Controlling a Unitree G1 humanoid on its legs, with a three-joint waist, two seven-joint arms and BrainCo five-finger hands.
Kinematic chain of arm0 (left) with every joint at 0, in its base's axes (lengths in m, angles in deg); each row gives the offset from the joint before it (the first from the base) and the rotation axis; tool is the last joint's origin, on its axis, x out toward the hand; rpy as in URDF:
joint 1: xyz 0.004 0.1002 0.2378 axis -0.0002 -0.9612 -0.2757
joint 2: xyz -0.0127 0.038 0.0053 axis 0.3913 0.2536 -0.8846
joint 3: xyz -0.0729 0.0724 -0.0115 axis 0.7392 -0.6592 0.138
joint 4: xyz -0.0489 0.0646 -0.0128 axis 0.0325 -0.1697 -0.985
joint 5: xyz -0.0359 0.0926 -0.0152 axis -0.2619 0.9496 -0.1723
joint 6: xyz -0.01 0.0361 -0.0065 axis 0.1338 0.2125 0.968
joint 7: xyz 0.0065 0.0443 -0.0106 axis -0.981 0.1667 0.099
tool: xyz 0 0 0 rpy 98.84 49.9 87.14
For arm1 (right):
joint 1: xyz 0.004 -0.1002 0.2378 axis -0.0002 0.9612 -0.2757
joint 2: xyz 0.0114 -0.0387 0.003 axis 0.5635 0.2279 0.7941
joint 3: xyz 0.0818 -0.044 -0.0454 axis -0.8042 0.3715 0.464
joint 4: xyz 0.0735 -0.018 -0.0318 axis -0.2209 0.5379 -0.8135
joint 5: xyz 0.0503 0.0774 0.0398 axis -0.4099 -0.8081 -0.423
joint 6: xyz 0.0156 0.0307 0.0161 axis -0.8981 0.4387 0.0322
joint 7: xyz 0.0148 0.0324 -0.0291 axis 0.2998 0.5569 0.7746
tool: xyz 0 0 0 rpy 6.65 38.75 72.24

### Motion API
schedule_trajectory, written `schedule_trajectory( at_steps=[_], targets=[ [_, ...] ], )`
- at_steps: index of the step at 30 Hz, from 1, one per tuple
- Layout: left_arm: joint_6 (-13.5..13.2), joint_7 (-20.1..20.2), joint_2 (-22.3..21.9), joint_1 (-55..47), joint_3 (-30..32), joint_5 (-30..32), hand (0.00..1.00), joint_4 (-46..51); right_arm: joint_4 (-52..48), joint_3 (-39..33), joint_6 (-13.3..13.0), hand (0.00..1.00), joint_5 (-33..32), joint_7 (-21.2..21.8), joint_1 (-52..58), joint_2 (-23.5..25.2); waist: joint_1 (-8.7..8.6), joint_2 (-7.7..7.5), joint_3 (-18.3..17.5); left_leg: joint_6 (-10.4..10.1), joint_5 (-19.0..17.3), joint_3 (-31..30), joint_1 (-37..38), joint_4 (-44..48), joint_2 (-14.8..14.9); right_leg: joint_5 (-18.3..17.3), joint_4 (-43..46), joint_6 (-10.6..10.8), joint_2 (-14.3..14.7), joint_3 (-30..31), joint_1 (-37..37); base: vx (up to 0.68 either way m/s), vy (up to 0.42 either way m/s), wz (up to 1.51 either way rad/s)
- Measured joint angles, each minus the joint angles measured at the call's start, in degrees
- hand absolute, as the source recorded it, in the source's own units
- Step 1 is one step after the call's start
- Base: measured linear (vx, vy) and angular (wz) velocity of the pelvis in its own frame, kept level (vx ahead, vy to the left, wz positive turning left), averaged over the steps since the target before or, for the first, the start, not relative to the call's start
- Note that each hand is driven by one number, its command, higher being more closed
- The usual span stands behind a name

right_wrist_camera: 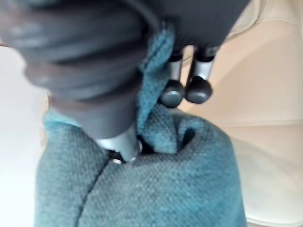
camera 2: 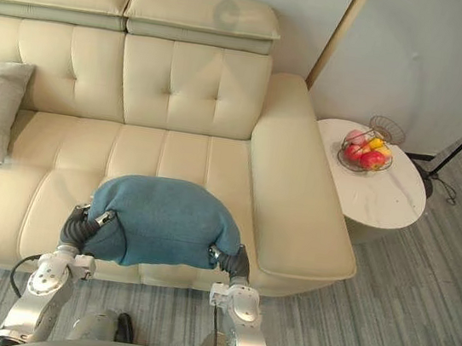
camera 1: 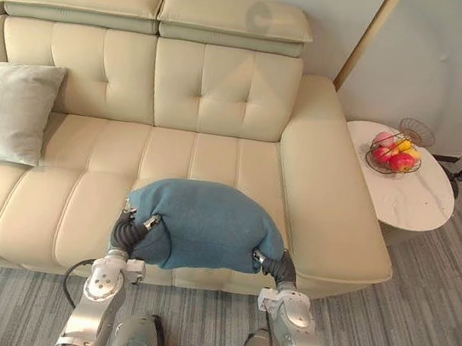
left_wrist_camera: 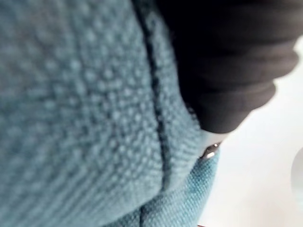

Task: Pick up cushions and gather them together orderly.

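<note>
A blue cushion [camera 1: 203, 221] hangs at lower centre before a cream sofa [camera 1: 225, 95], carried between two robot hands. The right robot hand [camera 1: 280, 268] pinches bunched fabric; the left robot hand [camera 1: 124, 231] grips it too. A shallow pinch could slip, dropping it short of the grey cushion [camera 1: 8, 107] at far left.

**couch_guy:** Anything cut off here?

**bot_watcher:** Yeah, the grey cushion [camera 1: 3, 111] runs off the left edge, and so does the sofa [camera 1: 225, 95]. The blue cushion [camera 1: 203, 221] buries part of the left hand [camera 1: 126, 230] and right hand [camera 1: 280, 267].

**couch_guy:** And the fruit bowl [camera 1: 395, 153] on the right?

**bot_watcher:** The fruit's too small to tell what's what.
</note>
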Motion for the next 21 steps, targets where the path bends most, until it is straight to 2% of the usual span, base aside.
schedule_trajectory(
  at_steps=[1,3,6,9,11,14,15,17,19,21],
  targets=[
    [0.0,0.0,-0.33,0.31,-0.05,0.0,1.0,0.62,-1.2,-0.07,0.03,1.0,-0.02,0.0,0.11,-0.17,-0.04,0.16,0.31,-0.23,0.17,-0.49,-0.05,-0.38,-0.05,-1.39,-1.5,-0.47,3.19,-0.51,-0.12,0.07,-0.096,0.23],
    [0.05,-0.01,-1.82,0.91,-0.44,0.05,1.0,1.07,-3.09,-0.08,-0.17,1.0,-0.78,0.01,0.02,-1.81,-1.04,1.7,1.07,-1.58,0.9,-3.44,-0.28,-1.52,-0.37,-0.64,-5.19,-2.65,5.56,-0.91,2.44,0.12,-0.07,0.53],
    [0.31,0.03,-2.41,0.93,-0.98,-0.01,1.0,3.21,-8.33,-0.07,-0.19,1.0,-1.79,0.06,2.43,-2.47,-0.72,2.06,1.19,-3.31,3.4,-5.58,-0.06,-5.29,-1.43,-1.18,-4.8,-3.44,4.54,-4.04,2.41,0.19,-0.08,0.46],
    [0.31,0.06,-2.75,0.57,-1.58,-0.06,1.0,4.67,-11.09,-0.16,-0.45,1.0,-1.86,0.03,4.53,-2.46,-0.7,2.02,1.15,-4.07,4.3,-7.31,1.17,-6.2,-1.34,-2.8,-4.93,-4.22,4.49,-6.34,4.86,0.19,-0.106,0.5],
    [0.32,0.09,-2.82,0.17,-1.93,-0.09,1.0,4.79,-11.41,-0.19,-0.42,1.0,-1.99,0.03,5.77,-2.48,-0.49,2.07,1.2,-4.07,4.29,-6.62,0.64,-2.23,-0.45,-3.61,-5.43,-4.33,4.61,-7.15,6.83,0.13,-0.081,0.23],
    [0.32,0.13,-3.37,-0.82,-2.02,-0.09,1.0,6.39,-15.1,0.04,-0.14,1.0,-2.23,0.02,8.62,-2.58,0.82,2.93,1.33,-3.92,4.38,-4.13,-3.3,10.88,3.55,-5.22,-6.1,-4.53,6.09,-6.24,9.05,0.08,-0.041,-0.23],
    [0.32,0.32,-3.6,-1.59,-2.05,-0.09,1.0,7.45,-16.26,0.26,-0.11,1.0,-2.24,0.01,9.69,-2.56,0.91,3.14,1.23,-3.3,4.79,-3.78,-4.14,13.56,4.57,-5.57,-6.18,-4.76,6.52,-5.38,9.23,0.05,0.007,-0.35],
    [0.32,0.52,-4.13,-1.74,-2.09,-0.08,1.0,7.69,-17.7,0.2,-0.06,1.0,-2.28,-0.05,10.58,-2.64,0.83,3.15,1.19,-2.92,6.08,-3.65,-5.89,15.61,4.78,-5.31,-7.12,-4.86,6.35,-4.05,9.24,0.06,0.035,-0.28],
    [0.35,0.92,-4.3,-1.81,-2.91,-0.03,1.0,7.67,-17.81,-0.56,-0.07,1.0,-2.31,-0.31,10.57,-2.68,0.83,3.17,1.18,-2.62,1.76,-3.93,-5.74,11.93,4.83,-4.65,-8.36,-4.61,6.29,-2.64,9.28,0.08,0.075,-0.28],
    [0.48,1.51,-4.52,-1.82,-3.37,-0.02,1.0,7.64,-17.8,-1.44,-0.07,1.0,-2.32,-0.37,10.56,-2.67,1.2,2.87,1.15,-3.37,0.33,-5.22,-6.08,5.49,4.29,-4.12,-9.43,-3.75,5.53,-1.18,9.42,0.1,0.151,-0.33]
  ],
)
